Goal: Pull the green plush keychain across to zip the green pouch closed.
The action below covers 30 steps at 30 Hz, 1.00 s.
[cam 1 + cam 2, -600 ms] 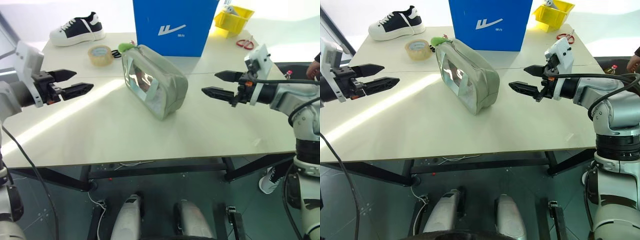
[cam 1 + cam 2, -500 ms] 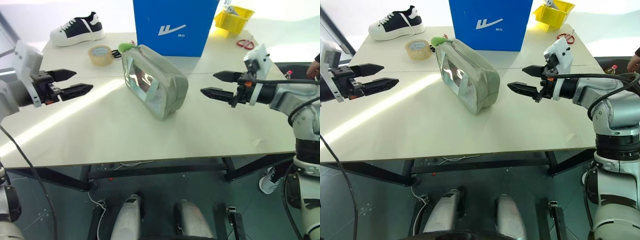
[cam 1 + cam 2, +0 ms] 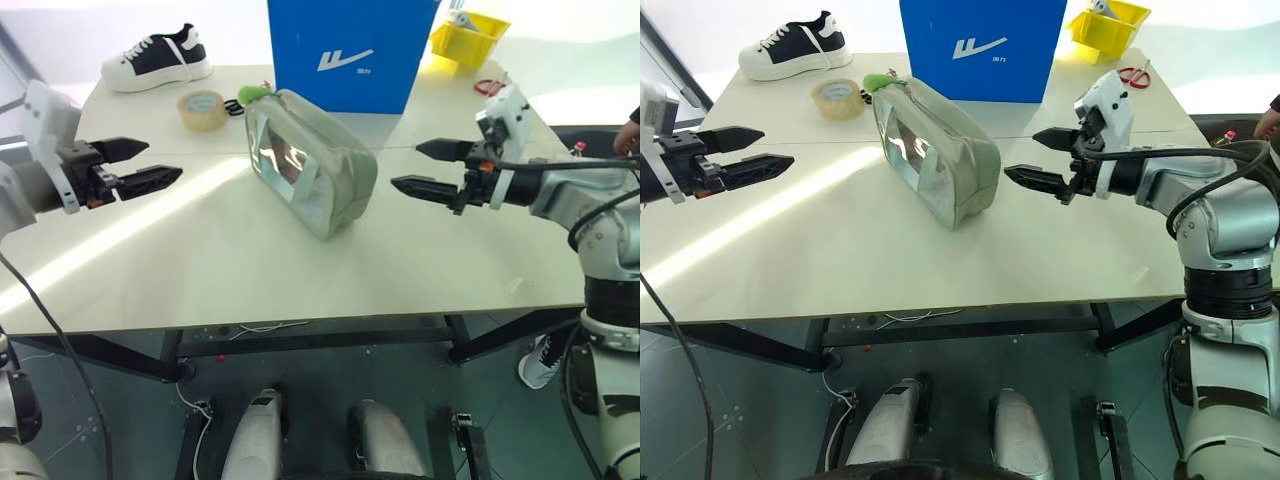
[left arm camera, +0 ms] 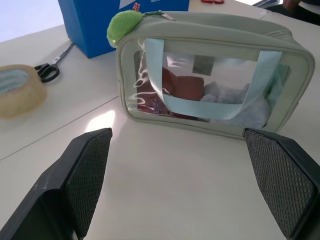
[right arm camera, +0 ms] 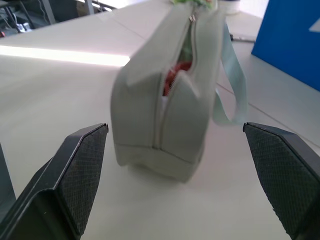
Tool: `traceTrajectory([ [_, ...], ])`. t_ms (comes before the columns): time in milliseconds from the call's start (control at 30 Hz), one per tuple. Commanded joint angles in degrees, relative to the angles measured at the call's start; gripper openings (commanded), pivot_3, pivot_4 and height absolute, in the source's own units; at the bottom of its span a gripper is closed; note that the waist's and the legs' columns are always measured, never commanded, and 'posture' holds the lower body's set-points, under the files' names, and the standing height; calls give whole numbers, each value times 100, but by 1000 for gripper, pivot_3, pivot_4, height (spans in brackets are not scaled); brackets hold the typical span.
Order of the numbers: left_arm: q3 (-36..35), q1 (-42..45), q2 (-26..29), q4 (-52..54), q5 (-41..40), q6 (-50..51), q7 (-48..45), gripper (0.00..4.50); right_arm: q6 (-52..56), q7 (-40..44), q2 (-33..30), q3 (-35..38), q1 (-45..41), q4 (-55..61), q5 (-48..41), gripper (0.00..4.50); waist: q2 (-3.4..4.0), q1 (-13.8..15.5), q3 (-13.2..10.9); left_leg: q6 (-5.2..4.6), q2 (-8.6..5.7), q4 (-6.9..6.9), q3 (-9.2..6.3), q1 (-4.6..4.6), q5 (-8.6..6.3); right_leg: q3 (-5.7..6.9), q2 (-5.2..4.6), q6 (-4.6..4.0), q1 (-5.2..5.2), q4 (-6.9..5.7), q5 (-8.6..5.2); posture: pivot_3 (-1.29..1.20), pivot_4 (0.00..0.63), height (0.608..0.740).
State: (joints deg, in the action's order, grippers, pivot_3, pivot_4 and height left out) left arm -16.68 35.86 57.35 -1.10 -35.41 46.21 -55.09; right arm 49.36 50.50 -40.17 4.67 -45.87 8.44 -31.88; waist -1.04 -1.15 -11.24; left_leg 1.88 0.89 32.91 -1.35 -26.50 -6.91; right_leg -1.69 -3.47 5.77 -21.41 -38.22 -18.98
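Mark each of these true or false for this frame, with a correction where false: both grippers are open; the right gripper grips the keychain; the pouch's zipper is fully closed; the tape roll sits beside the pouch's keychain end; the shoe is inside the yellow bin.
1. Both the left gripper and right gripper are open. True.
2. The right gripper grips the green plush keychain. False: it hovers apart from it, empty.
3. The green pouch is fully zipped. False: its zipper gapes open.
4. The tape roll sits near the keychain end. True.
5. The shoe is inside the yellow bin. False: it stands on the table.
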Motion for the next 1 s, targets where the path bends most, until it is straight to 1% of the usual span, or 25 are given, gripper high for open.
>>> traceTrajectory([
  [33, -53, 44, 89, 559, -241, 122, -117, 4459, 45, -544, 501, -194, -345, 446, -34, 4500, -1, -9, 0, 0, 0, 0, 0, 0, 0, 0, 1, 0, 0, 0, 0, 0, 150, 740],
  [100, -9, 35, 103, 849, -484, 353, -229, 4459, -220, -762, 812, -571, -453, 561, 266, 4500, -1, -19, 0, 0, 2, 1, 0, 2, 0, 0, 4, 1, -1, -6, 0, 0, 150, 740],
  [167, 44, 133, 122, 1099, -624, 462, -294, 4459, -421, -919, 1060, -883, -599, 400, 564, 4500, 0, -7, 0, 1, 2, 2, -2, 2, 1, 0, 9, 0, -3, -13, 0, 0, 150, 740],
  [333, 87, 547, 25, 1345, -981, 753, -164, 4459, -1135, -922, 1256, -1611, -756, -362, 1385, 4500, -4, 46, -1, 2, -2, 14, -6, 0, 2, 7, 20, 0, 4, -11, 0, 0, 150, 740],
  [500, 132, 466, 23, 1556, -1059, 773, -99, 4459, -1698, -920, 1472, -1920, -1025, -1208, 1958, 4500, -4, 8, -1, 1, -2, 17, -3, 2, 3, 3, 23, 1, 4, -14, 0, 0, 150, 740],
  [533, 104, 421, 29, 1586, -1073, 774, -74, 4500, -1776, -883, 1495, -1949, -1046, -1314, 2029, 3960, -4, 4, -1, 1, -2, 15, -3, 2, 3, 3, 26, 2, 1, -19, 1, 0, 150, 740],
  [567, 75, 390, 35, 1598, -1088, 780, -46, 4500, -1843, -834, 1505, -1965, -1054, -1374, 2074, 3647, -4, 3, -1, 2, 0, 13, -4, 2, 3, 3, 28, 2, -2, -23, 1, 0, 150, 740],
  [633, 38, 339, 38, 1598, -1083, 763, 4, 4500, -1921, -716, 1524, -1967, -1061, -1441, 2118, 2618, -4, 7, -1, 2, 2, 8, -6, 2, 3, 3, 35, 2, -4, -25, 1, 0, 150, 740],
  [667, 20, 304, 37, 1594, -1075, 748, 28, 4500, -1960, -632, 1523, -1975, -1050, -1434, 2127, 2221, -4, 7, -1, 2, 2, 8, -8, 2, 3, 4, 40, 2, -3, -27, 1, 0, 150, 740],
  [733, -14, 240, 36, 1585, -1081, 728, 64, 4500, -2003, -447, 1474, -1981, -999, -1337, 2128, 1059, -4, 7, -1, 2, 3, 9, -11, 2, 3, 4, 48, 2, -3, -29, 1, 0, 150, 740],
  [767, -19, 210, 35, 1578, -1081, 716, 74, 4500, -2013, -329, 1408, -1958, -962, -1262, 2108, 683, -4, 7, -1, 2, 3, 10, -12, 3, 3, 4, 49, 2, -3, -31, 1, 0, 150, 740],
  [800, -23, 185, 31, 1571, -1080, 709, 85, 4500, -2057, -203, 1292, -1937, -926, -1214, 2126, 142, -4, 7, -1, 3, 4, 11, -12, 4, 4, 4, 51, 2, -2, -32, 1, 0, 150, 740],
  [833, -26, 162, 27, 1566, -1077, 699, 91, 4500, -2147, -83, 1142, -1910, -896, -1216, 2183, 61, -3, 15, -2, 4, 4, 11, -13, 4, 5, 4, 52, 1, -2, -31, 1, 0, 150, 740],
  [900, -38, 105, 28, 1569, -1077, 690, 94, 4500, -2501, 160, 731, -1857, -850, -1366, 2393, 61, -3, 49, -2, 5, 4, 14, -13, 4, 5, 4, 51, 1, -1, -31, 1, 0, 150, 740],
  [1000, -63, 21, 45, 1574, -1079, 674, 80, 4500, -3149, 529, 106, -1729, -919, -1984, 2626, 61, -4, 67, -2, 6, 4, 16, -13, 2, 5, 4, 42, 1, 3, -24, 1, 0, 150, 740],
])
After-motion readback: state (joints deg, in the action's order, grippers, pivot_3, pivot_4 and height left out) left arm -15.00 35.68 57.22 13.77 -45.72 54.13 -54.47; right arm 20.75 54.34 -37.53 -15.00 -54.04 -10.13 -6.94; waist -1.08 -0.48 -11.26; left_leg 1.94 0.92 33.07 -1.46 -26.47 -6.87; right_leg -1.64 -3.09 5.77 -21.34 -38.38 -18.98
